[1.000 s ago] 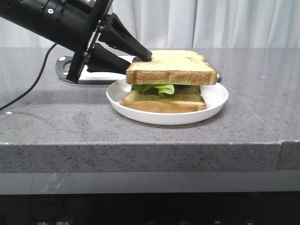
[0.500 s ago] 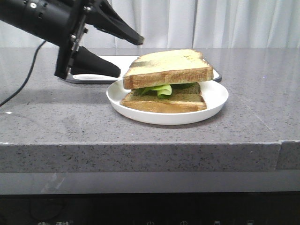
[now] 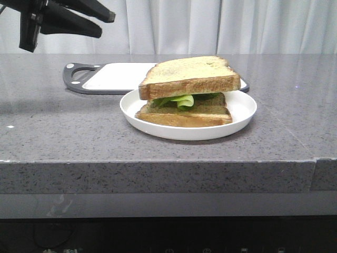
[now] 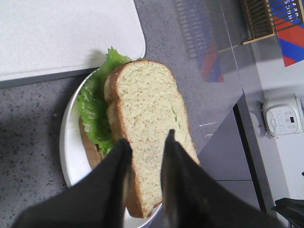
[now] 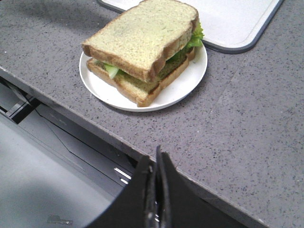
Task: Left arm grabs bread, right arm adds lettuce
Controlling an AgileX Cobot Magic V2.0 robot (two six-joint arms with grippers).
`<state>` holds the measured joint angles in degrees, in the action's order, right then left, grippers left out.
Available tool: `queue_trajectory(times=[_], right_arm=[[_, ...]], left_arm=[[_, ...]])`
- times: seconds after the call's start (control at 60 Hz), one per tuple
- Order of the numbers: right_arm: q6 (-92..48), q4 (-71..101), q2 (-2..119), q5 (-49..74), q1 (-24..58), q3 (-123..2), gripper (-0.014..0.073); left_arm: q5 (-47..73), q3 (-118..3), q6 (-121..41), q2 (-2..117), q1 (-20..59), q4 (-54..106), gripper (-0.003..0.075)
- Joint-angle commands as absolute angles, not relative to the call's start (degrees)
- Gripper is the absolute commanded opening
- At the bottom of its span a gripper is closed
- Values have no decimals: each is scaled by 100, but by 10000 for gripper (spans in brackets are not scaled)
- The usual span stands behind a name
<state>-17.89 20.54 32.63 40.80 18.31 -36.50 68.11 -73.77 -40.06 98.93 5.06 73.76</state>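
Plainly, some writing shows, on the blue-and-red package at the top right of the left wrist view and along the bottom edge of the front view; the small white appliance (image 4: 283, 119) seen past the counter edge in the left wrist view has markings too small to read.

On the grey speckled counter (image 3: 63, 137) a white plate (image 3: 239, 118) carries a stacked sandwich: a lower slice (image 3: 184, 115), the green lettuce (image 3: 181, 99) on it, and the bread (image 3: 187, 76) on top, tilted slightly so its left end sits lower. A white cutting board (image 3: 118, 75) with a dark rim and handle lies just behind the plate, at about 11 o'clock from it.

In the front view the left end effector (image 3: 102, 23) hangs in the air at the top left, roughly 10 o'clock from the bread and well apart from it, its two long fingers spread and holding nothing. The left wrist view alone shows the lettuce frill spilling out along one long side of the bread, and the two dark fingertips (image 4: 168, 142) apart with the bread's face seen between them, below.

The right end effector (image 5: 156, 156) appears only in its own wrist view: its jaws are pressed together, empty, out over the counter's front edge, with the plate and bread farther in and not touched. That view also shows the lettuce peeking out at the bread's far corner, beside the cutting board.
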Motion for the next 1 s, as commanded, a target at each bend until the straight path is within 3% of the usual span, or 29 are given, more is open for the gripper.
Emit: queue_trajectory(times=[0.0, 0.333, 0.667, 0.983], right_arm=[[-1828, 2100, 3261, 3747, 1795, -3800, -58], [-1828, 2061, 3261, 3599, 1795, -3800, -58], [-1128, 1577, 3261, 3014, 1795, -3800, -58], [-233, 730, 3261, 2679, 1795, -3800, -58]], left_arm=[[7310, -7550, -4036, 9598, 486, 7726, -22], [6984, -7550, -4087, 9378, 486, 7061, -21], [4801, -7130, -3013, 7779, 499, 4114, -21], [1937, -4787, -2998, 5190, 499, 3276, -21]])
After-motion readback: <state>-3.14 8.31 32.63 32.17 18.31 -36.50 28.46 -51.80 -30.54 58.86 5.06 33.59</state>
